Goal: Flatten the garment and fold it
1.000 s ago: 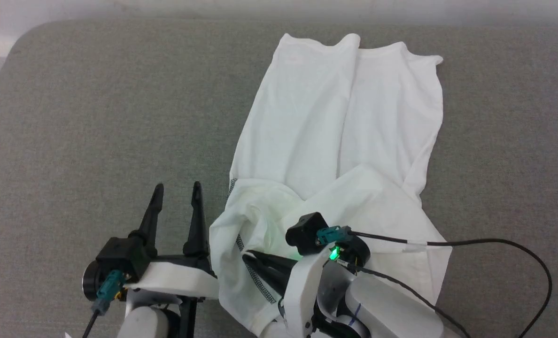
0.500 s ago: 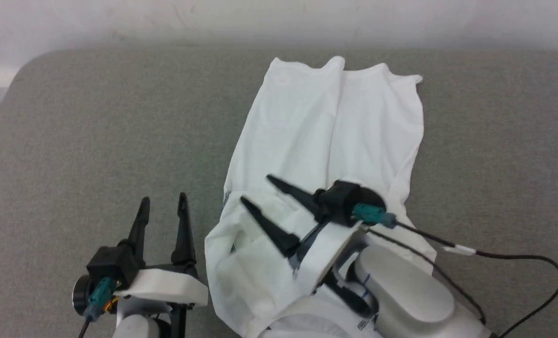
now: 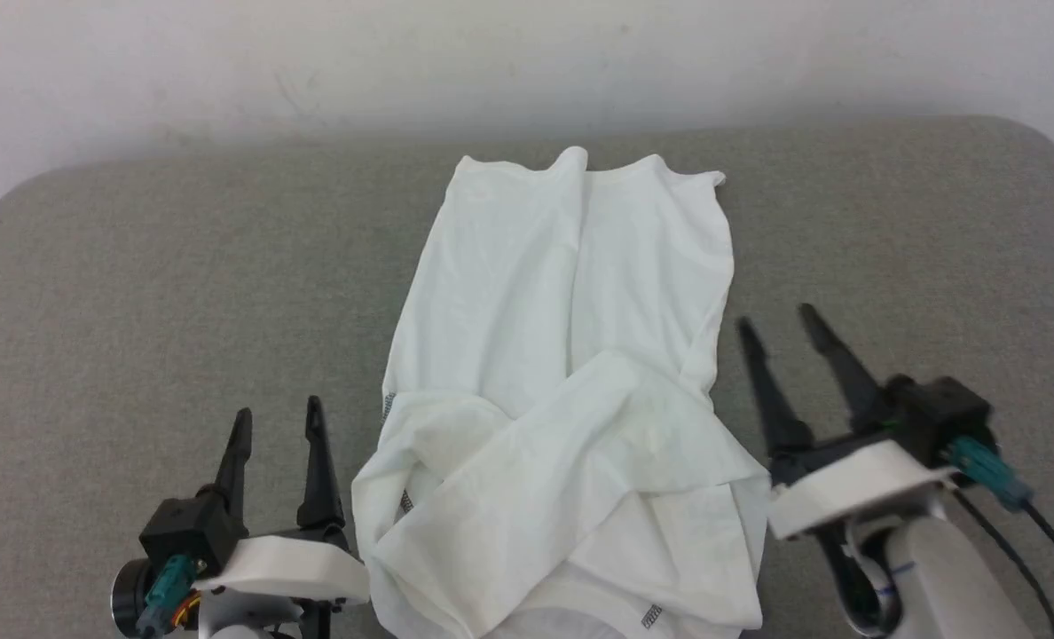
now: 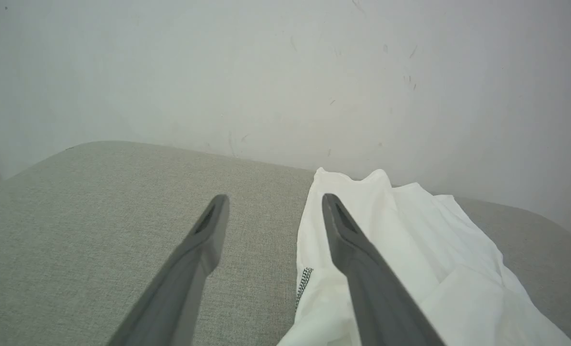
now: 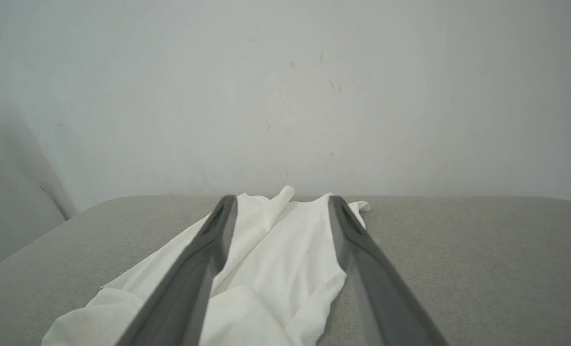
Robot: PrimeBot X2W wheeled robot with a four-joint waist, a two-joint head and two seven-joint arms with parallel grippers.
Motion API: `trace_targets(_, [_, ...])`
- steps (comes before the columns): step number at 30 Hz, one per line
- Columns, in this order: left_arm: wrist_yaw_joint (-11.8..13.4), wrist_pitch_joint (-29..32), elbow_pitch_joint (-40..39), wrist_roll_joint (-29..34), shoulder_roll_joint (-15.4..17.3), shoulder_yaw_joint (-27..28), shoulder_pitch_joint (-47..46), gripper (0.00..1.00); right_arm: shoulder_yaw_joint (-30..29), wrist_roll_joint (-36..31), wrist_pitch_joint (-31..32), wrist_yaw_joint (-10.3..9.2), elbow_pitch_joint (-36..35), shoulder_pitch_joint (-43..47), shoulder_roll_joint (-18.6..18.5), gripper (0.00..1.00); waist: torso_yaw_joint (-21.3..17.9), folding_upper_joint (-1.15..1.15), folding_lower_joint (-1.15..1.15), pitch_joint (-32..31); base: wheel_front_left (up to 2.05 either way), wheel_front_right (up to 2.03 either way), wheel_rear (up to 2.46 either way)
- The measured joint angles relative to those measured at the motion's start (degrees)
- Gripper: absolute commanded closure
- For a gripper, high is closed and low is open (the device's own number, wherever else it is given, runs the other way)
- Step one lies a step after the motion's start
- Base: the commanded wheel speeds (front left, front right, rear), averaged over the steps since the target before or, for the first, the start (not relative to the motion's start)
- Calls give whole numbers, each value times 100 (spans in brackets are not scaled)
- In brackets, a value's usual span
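You are looking down at the garment (image 3: 562,355), a thin white shirt lying in the middle of the grey padded surface (image 3: 137,293), its long axis running straight from near to far towards the pale wall (image 3: 314,71). The far end lies fairly smooth, with one soft ridge down its middle. The near end is bunched, with a broad flap folded diagonally across it and a short run of dark stitched seam (image 3: 403,501) showing at the near left edge. Your two tools flank that crumpled end. The left gripper (image 3: 279,408) sits just beside the shirt's near left edge, fingers pointing far, spread wide and holding nothing. The right gripper (image 3: 775,317) stands just beside the right edge and a little farther up the cloth, its fingers angled slightly left, also spread wide and empty. Neither touches the fabric. The shirt therefore lies between the arms, right of the left tool and left of the right one, so each has its own side within a short sideways reach. The stitched seam is on the left arm's side. Flattening looks unfinished, and the folded flap at the near end probably has to be drawn out before any fold is made.
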Motion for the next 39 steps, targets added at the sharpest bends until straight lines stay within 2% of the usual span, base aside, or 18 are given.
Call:
trace_targets(4, [60,3,-32,-34,13,26,0,0,-679,-223,110,0,-531,469,52,0,-84,0,0,-21,0,0,0])
trace_targets(9, [44,25,-14,-109,70,56,-229,0,-1182,-249,347,0,-1205,761,99,0,-136,0,0,144,0,0,0])
trace_targets(13, [-160,110,71,-193,210,49,-1011,0,-1384,-138,500,0,-1607,783,110,0,-158,0,1,413,0,0,0])
trace_targets(19, [-553,532,478,-187,568,-77,-2793,0,-1470,-26,555,0,-1917,611,112,0,-211,0,2,987,0,0,0])
trace_targets(24, [-907,1214,1127,-189,862,-252,-4414,0,-1313,99,449,0,-1990,275,114,0,-320,0,3,1548,0,0,0])
trace_targets(29, [-1211,2152,1965,-190,1161,-602,-5933,0,-1074,245,297,0,-1927,-4,113,0,-504,0,3,2106,0,0,0])
trace_targets(33, [-1303,2993,2662,-250,1381,-962,-6831,0,-828,386,179,0,-1786,-214,120,0,-725,0,3,2504,0,0,0])
trace_targets(39, [-1318,4174,3444,-523,1649,-1577,-7607,0,-582,638,46,0,-1572,-394,120,0,-1180,0,2,2984,0,0,0])
